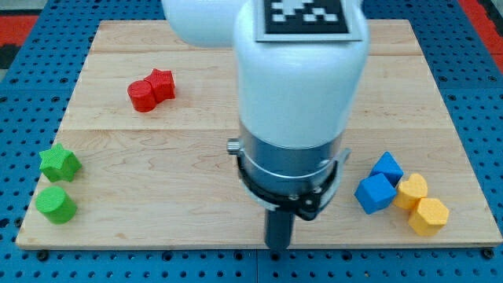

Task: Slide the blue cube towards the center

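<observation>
The blue cube (374, 192) sits on the wooden board (181, 181) at the view's right, near the bottom edge. A second blue block (387, 167) touches it just above and to the right. My rod comes down from the white arm body (302, 86) in the middle of the view. My tip (278, 247) is at the board's bottom edge, left of the blue cube and well apart from it.
Two yellow blocks (412, 190) (429, 216) lie right of the blue ones, touching them. Two red blocks (143, 96) (162, 83) lie together at the top left. A green star block (60, 163) and a green cylinder (56, 204) lie at the left edge.
</observation>
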`<action>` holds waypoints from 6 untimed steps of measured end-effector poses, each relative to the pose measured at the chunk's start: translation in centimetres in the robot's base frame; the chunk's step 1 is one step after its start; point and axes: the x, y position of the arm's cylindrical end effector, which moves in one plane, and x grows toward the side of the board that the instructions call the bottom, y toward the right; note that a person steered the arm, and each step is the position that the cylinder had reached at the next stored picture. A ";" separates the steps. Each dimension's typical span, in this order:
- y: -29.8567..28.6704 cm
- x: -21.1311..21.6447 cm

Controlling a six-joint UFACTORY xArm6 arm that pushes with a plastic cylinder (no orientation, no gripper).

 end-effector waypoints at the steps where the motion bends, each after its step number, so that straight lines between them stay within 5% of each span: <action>1: 3.6 -1.2; 2: 8.7 0.0; 6: 12.3 -10.6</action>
